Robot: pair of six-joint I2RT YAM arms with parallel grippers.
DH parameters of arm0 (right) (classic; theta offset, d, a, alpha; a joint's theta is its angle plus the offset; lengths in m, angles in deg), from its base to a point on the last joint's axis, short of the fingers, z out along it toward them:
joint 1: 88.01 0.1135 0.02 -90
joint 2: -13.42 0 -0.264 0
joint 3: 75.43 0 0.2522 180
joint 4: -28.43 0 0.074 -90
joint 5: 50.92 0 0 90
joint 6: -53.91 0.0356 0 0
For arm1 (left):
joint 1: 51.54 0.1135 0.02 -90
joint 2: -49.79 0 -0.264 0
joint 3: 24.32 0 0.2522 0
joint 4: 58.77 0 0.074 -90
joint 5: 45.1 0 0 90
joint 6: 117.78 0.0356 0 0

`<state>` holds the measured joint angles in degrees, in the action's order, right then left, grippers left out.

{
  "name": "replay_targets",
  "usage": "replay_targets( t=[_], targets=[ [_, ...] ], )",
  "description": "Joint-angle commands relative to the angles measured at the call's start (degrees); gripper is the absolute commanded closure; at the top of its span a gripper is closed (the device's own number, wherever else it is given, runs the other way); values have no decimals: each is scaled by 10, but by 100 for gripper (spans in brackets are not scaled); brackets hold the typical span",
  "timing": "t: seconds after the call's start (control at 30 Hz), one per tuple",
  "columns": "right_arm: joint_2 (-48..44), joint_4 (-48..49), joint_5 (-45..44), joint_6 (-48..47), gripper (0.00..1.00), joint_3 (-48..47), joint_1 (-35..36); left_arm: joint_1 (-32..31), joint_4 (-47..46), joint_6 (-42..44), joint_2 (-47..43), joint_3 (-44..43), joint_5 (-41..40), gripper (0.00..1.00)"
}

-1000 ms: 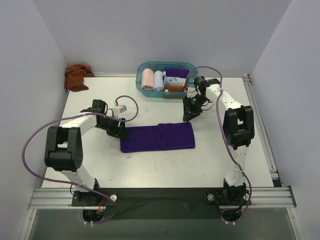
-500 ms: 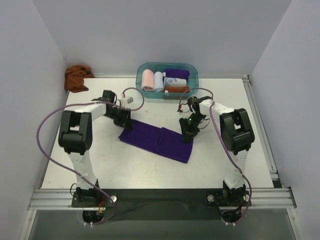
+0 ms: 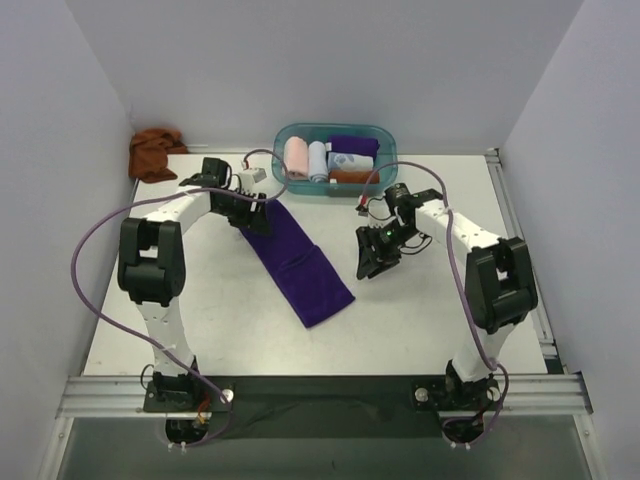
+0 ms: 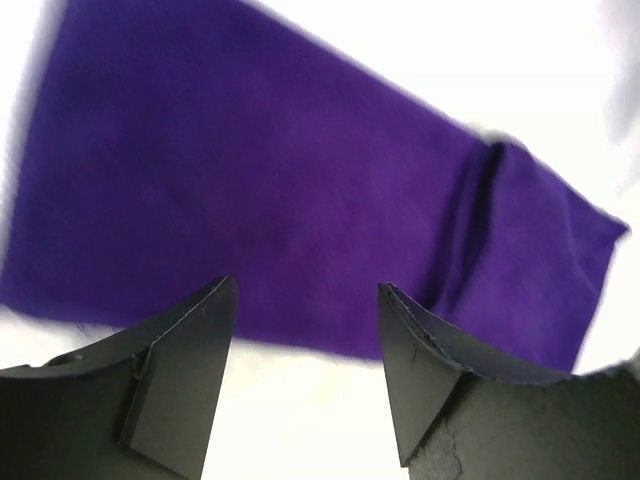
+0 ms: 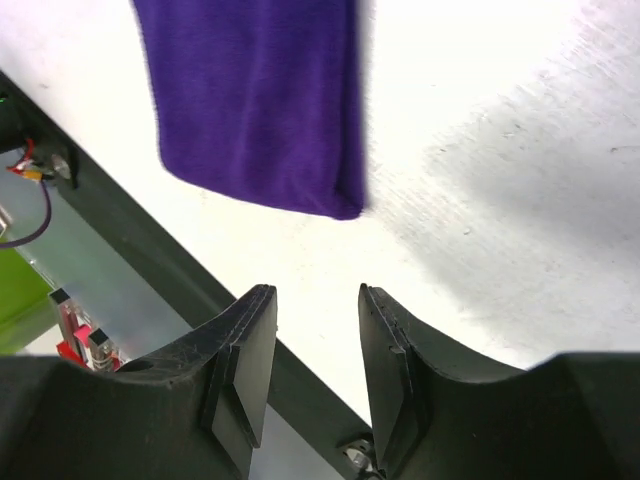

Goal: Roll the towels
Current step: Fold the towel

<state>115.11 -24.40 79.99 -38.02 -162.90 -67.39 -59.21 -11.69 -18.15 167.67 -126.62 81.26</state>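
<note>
While flat, purple towel [image 3: 300,262] diagonal, partly folded.

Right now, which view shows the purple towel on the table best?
Top external: most of the purple towel shows, flat and diagonal, the far end partly hidden by the left gripper. Left wrist shows most of the towel, blurred, with a fold line. Right wrist catches only one end.

A white surface [image 3: 420,320] is enclosed on 3 sides by plain pale-grey panels, i.e. L wall [image 3: 50,150], back wall [image 3: 330,60] & R wall [image 3: 590,150], and is edged at the near side w/ an aluminium rail [image 3: 330,395], all lit evenly.
</note>
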Motion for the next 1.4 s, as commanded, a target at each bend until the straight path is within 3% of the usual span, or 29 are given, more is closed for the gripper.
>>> replay_targets(
  t=[0.0, 0.17, 0.4, 0.57, 0.7, 0.8, 0.93, 1.07, 1.17, 1.3, 1.37],
  targets=[
    [30, -1, -12, 2, 62, 23, 19, 5, -25, -3, -87, 91, 3, 32],
    [84, 41, -25, 19, 62, 11, 42, 5, -41, -15, -86, 155, -1, 35],
    [130, 70, -24, 59, 71, 26, 60, 4, -67, -35, -21, 117, 12, 39],
    [135, 84, -1, 72, 94, 35, 102, 3, -60, -28, 39, 53, 24, 49],
    [127, 105, 41, 97, 93, 42, 148, 0, -52, -38, 73, 6, 48, 47],
    [113, 104, 65, 112, 85, 33, 171, 5, -51, -39, 58, 12, 101, 41],
    [51, 88, 57, 101, 52, 51, 154, 31, -52, 3, -60, 77, 137, 30],
    [-11, 64, 57, 75, 54, 73, 90, 98, -54, 72, -202, 164, 148, 25],
    [-35, 65, 39, 83, 58, 56, 67, 99, -39, 200, -315, 244, 123, 24],
    [5, 76, 32, 105, 62, -22, 82, -3, 10, 419, -467, 367, 52, 25],
    [41, 78, 32, 115, 67, -49, 95, -55, 10, 460, -517, 445, 19, 28]
  ],
)
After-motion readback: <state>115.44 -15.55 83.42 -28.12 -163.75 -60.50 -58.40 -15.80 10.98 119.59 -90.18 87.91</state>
